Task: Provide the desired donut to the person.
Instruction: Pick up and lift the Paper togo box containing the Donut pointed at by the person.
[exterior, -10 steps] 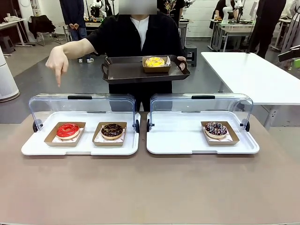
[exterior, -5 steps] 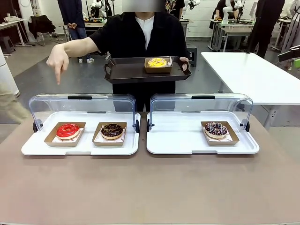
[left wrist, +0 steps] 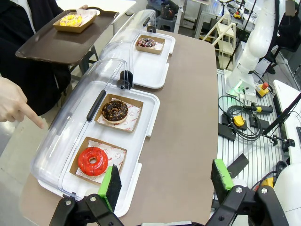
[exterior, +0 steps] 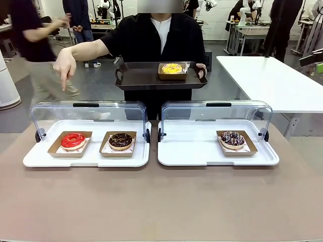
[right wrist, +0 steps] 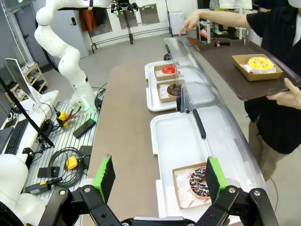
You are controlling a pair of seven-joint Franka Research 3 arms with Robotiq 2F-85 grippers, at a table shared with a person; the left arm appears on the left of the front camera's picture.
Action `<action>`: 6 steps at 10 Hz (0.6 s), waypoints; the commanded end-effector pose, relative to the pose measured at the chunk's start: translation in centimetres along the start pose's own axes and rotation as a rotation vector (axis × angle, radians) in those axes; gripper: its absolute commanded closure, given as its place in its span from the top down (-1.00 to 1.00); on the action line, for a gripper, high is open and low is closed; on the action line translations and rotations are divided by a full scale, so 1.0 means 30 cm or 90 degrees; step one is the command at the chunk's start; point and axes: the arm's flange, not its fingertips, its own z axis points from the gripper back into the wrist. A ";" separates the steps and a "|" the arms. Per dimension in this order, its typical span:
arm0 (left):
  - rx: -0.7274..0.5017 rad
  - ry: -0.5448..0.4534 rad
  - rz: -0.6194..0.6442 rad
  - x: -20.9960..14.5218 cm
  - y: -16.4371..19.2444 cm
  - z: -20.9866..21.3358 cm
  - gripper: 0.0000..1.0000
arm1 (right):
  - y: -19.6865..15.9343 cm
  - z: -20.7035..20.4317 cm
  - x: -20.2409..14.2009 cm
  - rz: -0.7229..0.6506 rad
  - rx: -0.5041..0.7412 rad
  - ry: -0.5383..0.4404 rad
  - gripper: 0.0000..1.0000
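Front view: the person's pointing hand (exterior: 64,68) hangs above and behind the red donut (exterior: 73,140), which lies leftmost in the left tray (exterior: 30,160).
Left wrist view: left gripper (left wrist: 165,178), jaws apart, empty; red donut near one finger.
Right wrist view: right gripper (right wrist: 159,178), jaws apart, empty; red donut well apart.

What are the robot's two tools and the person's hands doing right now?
Left tool: open, empty.
Right tool: open, empty.
Person's pointing hand: empty, finger pointing down.
Person's other hand: holding the brown tray.
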 end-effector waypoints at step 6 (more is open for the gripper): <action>0.055 0.369 -0.134 0.236 0.031 -0.120 1.00 | 0.001 -0.003 -0.007 -0.001 0.002 -0.002 1.00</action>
